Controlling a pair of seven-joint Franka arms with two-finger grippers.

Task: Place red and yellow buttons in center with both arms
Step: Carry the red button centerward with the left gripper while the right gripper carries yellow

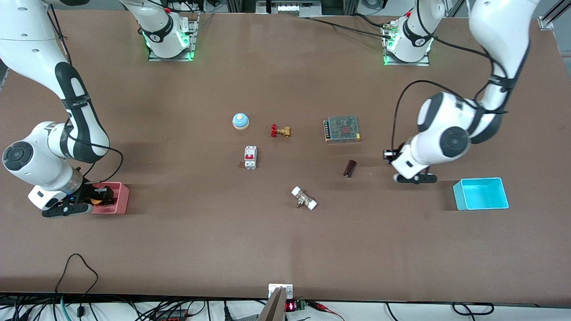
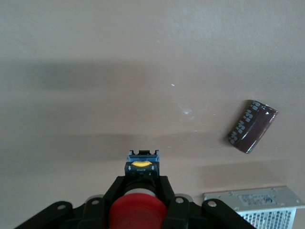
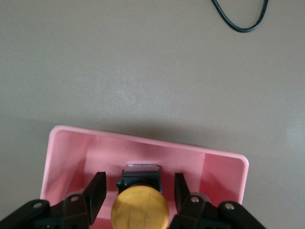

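Note:
My left gripper is shut on the red button, fingers tight on its black body, and holds it over the brown tabletop between a dark capacitor and a blue bin. In the front view that gripper sits under the wrist, and the red button is hidden there. My right gripper is open inside a pink bin, one finger on each side of the yellow button, which rests in the bin. In the front view this gripper is at the pink bin at the right arm's end.
On the table's middle stand a blue dome bell, a brass valve, a white circuit breaker, a mesh power supply, a dark capacitor and a white-ended fitting. A blue bin sits at the left arm's end.

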